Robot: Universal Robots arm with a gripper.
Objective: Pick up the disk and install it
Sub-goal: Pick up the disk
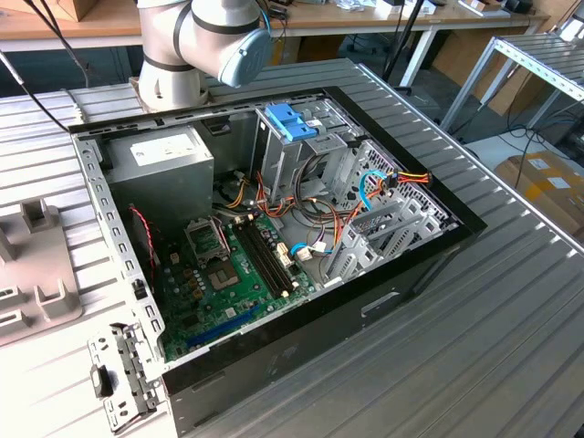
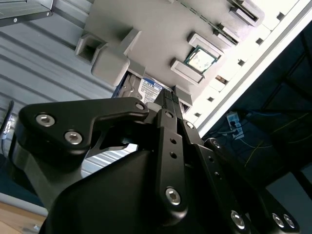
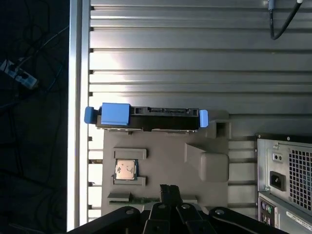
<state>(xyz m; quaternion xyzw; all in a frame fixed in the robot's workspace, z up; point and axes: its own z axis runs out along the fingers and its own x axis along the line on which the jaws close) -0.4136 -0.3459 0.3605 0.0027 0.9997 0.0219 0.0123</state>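
disk (image 3: 148,118) on edge in grey fixture (image 3: 161,146) | end effector (image 3: 169,188) apart, closed

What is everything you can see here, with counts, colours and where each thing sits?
table: one, silver, ribbed.
computer case: one, black, open, on the table.
motherboard: one, green, inside the case.
power supply: one, grey, inside the case.
fixture tray: one, grey, on the table.
processor chip: one, silver, in the tray.
disk: one, dark grey in light-blue frame, on edge in the tray.
arm: one, grey with blue cap, beyond the case.
hand: one, black, shut, empty, above the tray.
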